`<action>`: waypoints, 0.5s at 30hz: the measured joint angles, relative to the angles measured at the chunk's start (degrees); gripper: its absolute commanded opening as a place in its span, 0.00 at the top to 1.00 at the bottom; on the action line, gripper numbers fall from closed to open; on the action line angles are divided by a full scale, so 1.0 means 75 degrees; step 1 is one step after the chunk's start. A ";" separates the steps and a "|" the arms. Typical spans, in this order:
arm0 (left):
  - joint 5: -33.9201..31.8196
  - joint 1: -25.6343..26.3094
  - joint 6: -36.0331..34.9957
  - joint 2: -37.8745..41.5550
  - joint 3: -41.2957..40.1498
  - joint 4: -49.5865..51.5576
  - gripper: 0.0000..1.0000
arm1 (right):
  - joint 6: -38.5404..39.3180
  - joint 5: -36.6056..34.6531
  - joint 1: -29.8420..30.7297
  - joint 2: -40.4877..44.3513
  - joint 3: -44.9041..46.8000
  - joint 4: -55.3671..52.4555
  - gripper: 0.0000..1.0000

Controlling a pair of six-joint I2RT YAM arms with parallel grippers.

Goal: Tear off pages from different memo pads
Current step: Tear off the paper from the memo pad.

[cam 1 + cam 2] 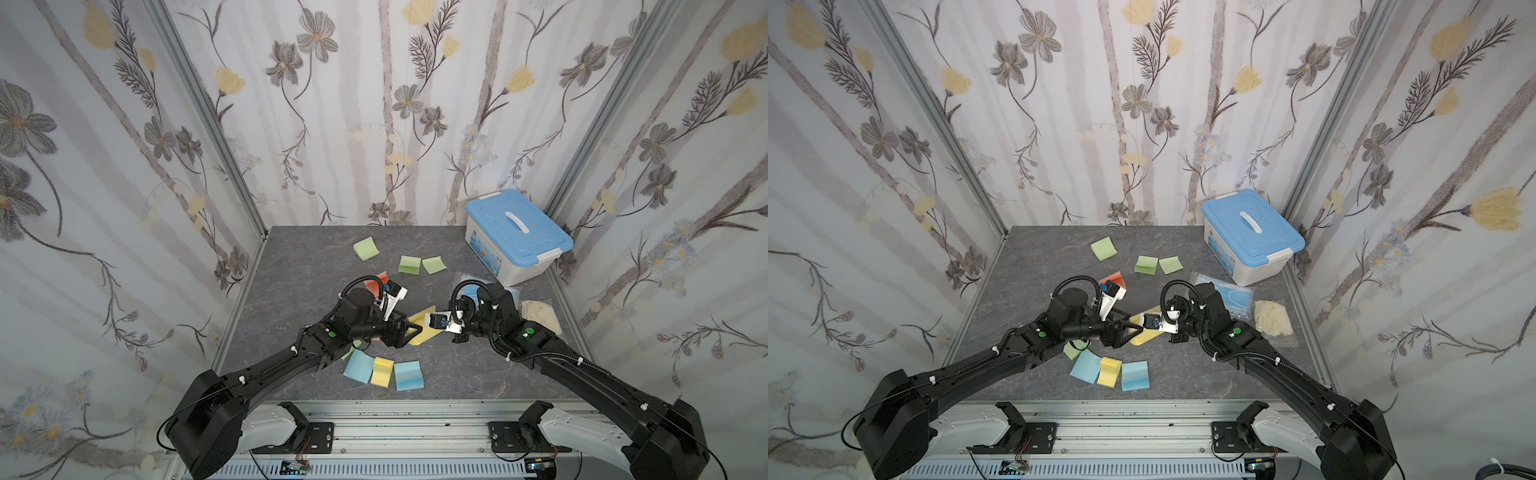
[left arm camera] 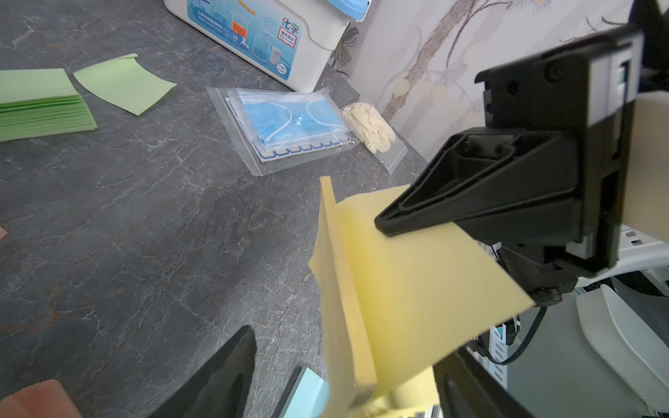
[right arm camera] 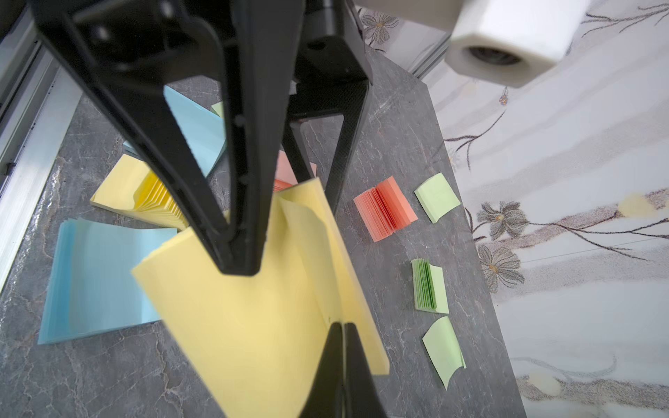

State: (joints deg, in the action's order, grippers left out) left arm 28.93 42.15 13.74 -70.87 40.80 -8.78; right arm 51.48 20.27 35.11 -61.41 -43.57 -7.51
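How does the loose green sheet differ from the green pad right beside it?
The green pad is a thick stack with fanned leaves; the green sheet is one thin leaf. The pad's top lies flat, the sheet's edge curls up. Both are pale green squares.

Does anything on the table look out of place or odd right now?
Yes: the yellow memo pad is tipped up on edge inside the open left gripper, apparently hanging from its peeled top page, which the shut right gripper pinches; that page looks still attached. A loose green page lies curled beside the green pad.
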 measured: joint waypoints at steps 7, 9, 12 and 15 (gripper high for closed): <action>-0.0256 0.0085 0.0017 -0.0131 0.0058 0.0023 0.64 | -0.0466 0.0283 -0.0169 -0.0108 -0.0067 0.0009 1.00; -0.0321 0.0082 0.0015 -0.0131 0.0064 0.0026 0.81 | -0.0554 0.0332 -0.0242 -0.0122 -0.0087 0.0000 1.00; -0.0490 0.0090 -0.0012 -0.0134 0.0061 0.0020 0.90 | -0.0676 0.0344 -0.0370 -0.0131 -0.0149 0.0003 1.00; -0.0597 0.0090 -0.0012 -0.0169 0.0061 0.0023 0.99 | -0.0860 0.0382 -0.0487 -0.0163 -0.0207 0.0006 1.00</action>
State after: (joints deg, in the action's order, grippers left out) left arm 24.45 42.83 13.65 -72.14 41.25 -8.60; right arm 45.04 23.14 31.46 -62.63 -45.12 -7.46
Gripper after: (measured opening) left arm 0.072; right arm 0.049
